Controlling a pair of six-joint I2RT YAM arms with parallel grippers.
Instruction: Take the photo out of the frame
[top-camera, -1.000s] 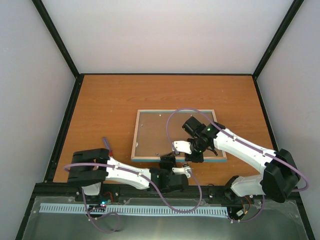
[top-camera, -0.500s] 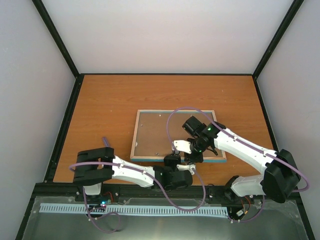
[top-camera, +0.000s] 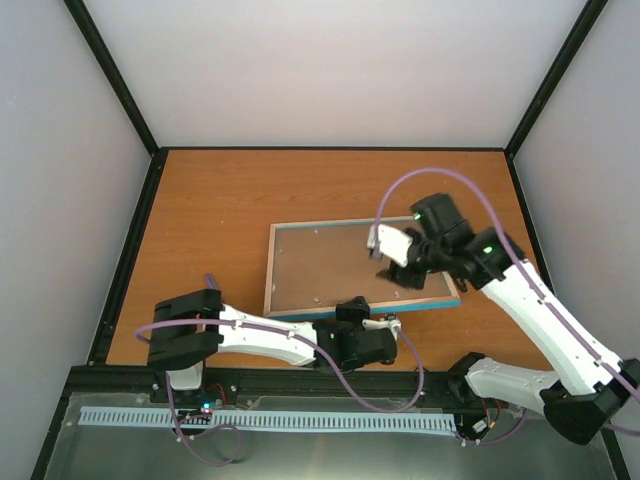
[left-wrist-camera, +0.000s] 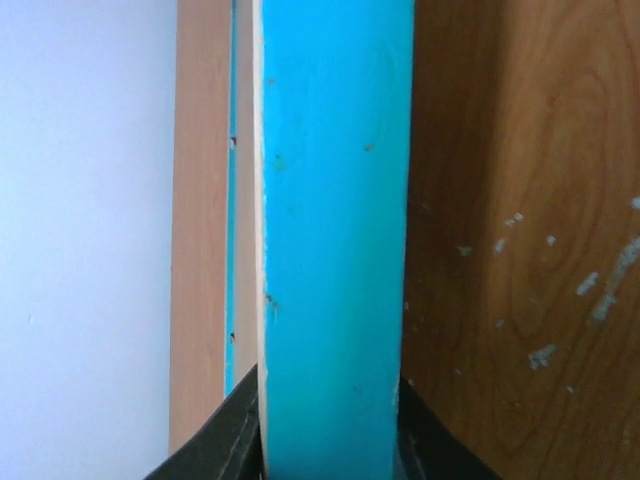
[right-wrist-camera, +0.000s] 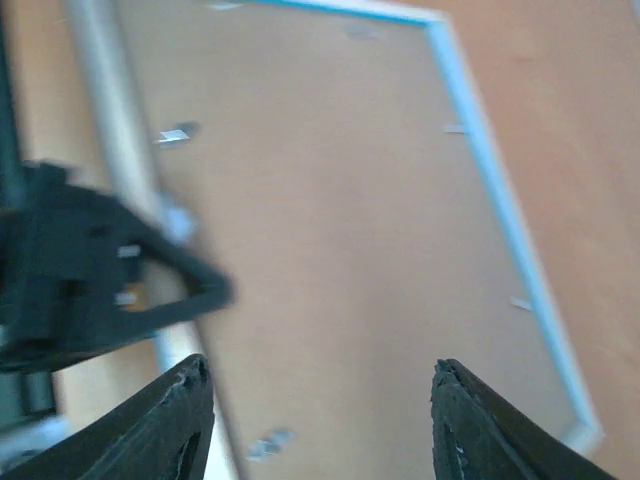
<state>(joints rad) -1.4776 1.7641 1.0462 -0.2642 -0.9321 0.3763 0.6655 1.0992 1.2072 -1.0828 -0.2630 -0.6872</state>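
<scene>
The frame (top-camera: 271, 272) is tilted back-up in the middle of the table, its near edge raised, pale rim and turquoise edge showing. A plain brown backing board (top-camera: 320, 262) fills its opening, and the photo is hidden beneath it. My left gripper (top-camera: 352, 316) is shut on the frame's near edge; in the left wrist view the turquoise edge (left-wrist-camera: 335, 200) fills the gap between the black fingers of that gripper (left-wrist-camera: 330, 405). My right gripper (top-camera: 386, 262) hovers open above the board's right part. In the right wrist view this gripper (right-wrist-camera: 320, 378) has nothing between its fingertips, above the board (right-wrist-camera: 330, 200) and the frame's rim (right-wrist-camera: 492, 175).
Small metal tabs (right-wrist-camera: 178, 134) stick out along the inside of the frame's rim. Bare wooden table (top-camera: 220, 200) surrounds the frame, bounded by black rails and pale walls. The left arm's black gripper body (right-wrist-camera: 90, 290) shows at the frame's near edge in the right wrist view.
My right gripper opened and rose up, away from the frame's near edge. My left gripper slid in and closed on that edge. The frame turned slightly.
</scene>
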